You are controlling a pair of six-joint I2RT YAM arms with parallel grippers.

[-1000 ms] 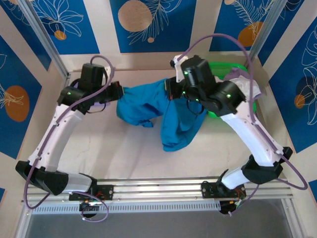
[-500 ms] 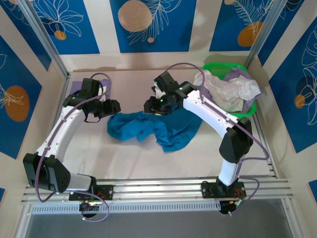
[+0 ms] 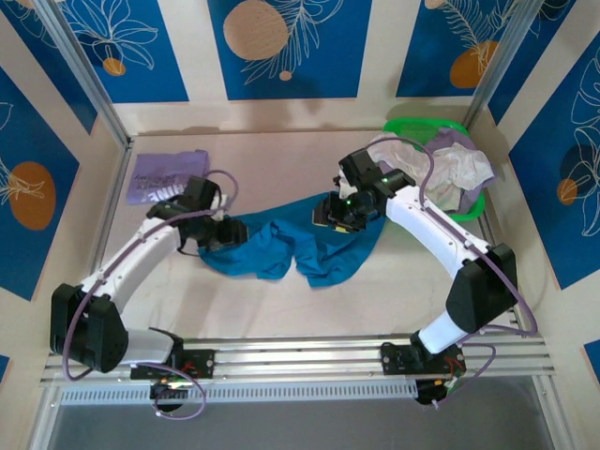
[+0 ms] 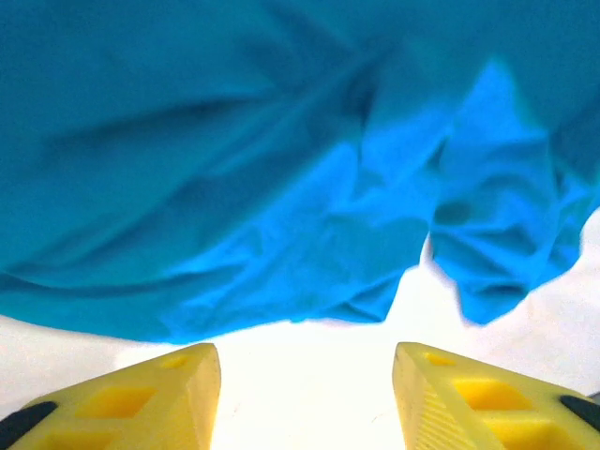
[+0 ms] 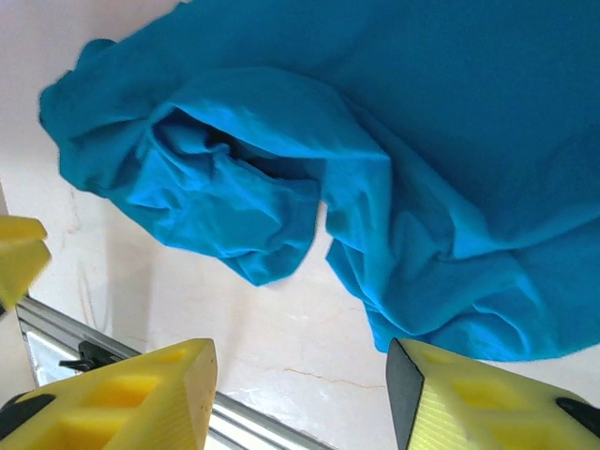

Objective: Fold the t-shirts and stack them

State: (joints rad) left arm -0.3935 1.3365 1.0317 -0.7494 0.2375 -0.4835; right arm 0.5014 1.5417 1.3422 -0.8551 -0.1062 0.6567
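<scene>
A teal-blue t-shirt [image 3: 292, 249] lies crumpled in the middle of the table. My left gripper [image 3: 232, 234] is at the shirt's left edge, open. Its yellow fingers [image 4: 141, 398] stand apart over bare table with the teal cloth [image 4: 234, 169] just ahead of them. Over the shirt's back right part hovers my right gripper [image 3: 334, 212], also open, holding nothing between its fingers [image 5: 469, 398]. Below it I see the rumpled teal folds [image 5: 450, 169]. A lavender-purple t-shirt with white lettering [image 3: 167, 176] lies folded flat at the back left.
A green plastic basket [image 3: 422, 125] at the back right holds a heap of white and lilac shirts [image 3: 455, 169]. The aluminium rail [image 3: 300, 356] runs along the near table edge. A metal frame post [image 3: 84, 80] stands at the back left.
Both grippers held the teal shirt up between them a second ago and have let it go. It has dropped onto the table. Both arms have moved down towards it.
</scene>
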